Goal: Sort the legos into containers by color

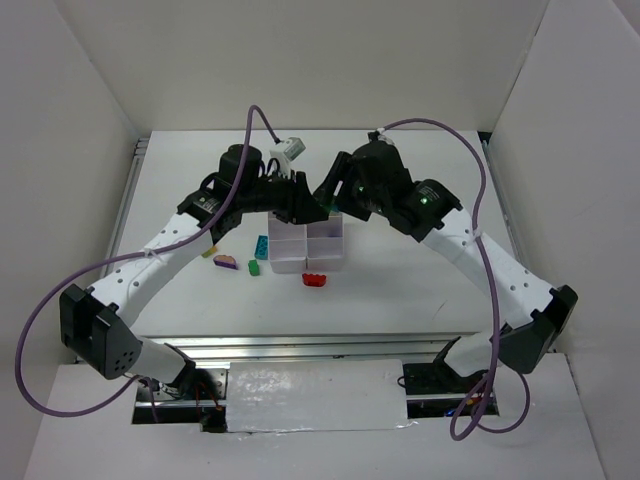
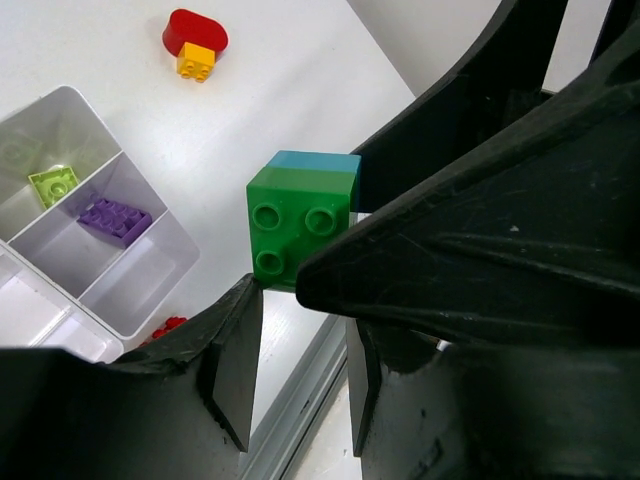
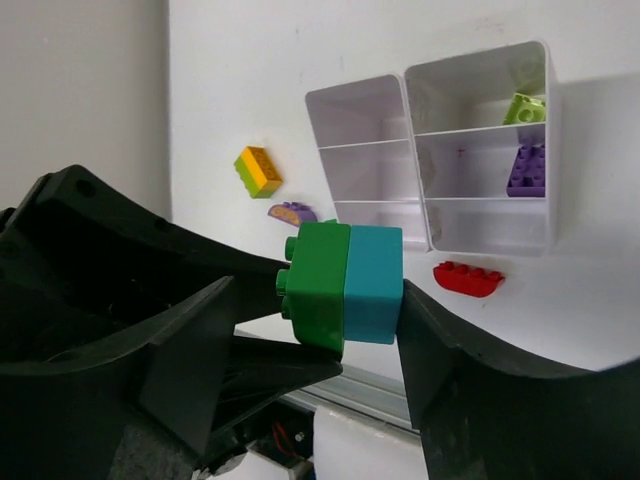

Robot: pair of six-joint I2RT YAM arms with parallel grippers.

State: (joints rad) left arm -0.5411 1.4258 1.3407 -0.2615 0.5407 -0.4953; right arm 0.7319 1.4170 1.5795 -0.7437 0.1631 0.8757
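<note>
While it hangs near the white box (image 3: 365, 130) of 6 cups, the left gripper (image 2: 275, 283) is closed on a green and blue block (image 2: 300, 215). The right gripper (image 3: 345, 285) has its 2 fingers at the block's sides, but I cannot tell if it grips. 1 purple brick (image 3: 527, 170) and 1 lime brick (image 3: 524, 107) lie in 2 neighbour cups. 1 red brick (image 3: 468, 278) lies just outside the box.

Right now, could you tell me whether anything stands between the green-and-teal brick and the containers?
Nothing visible does. The green-and-teal brick is held up off the table, and the containers lie open-topped with nothing over them in the right wrist view. The red brick lies on the table outside their wall, not in the path.
</note>
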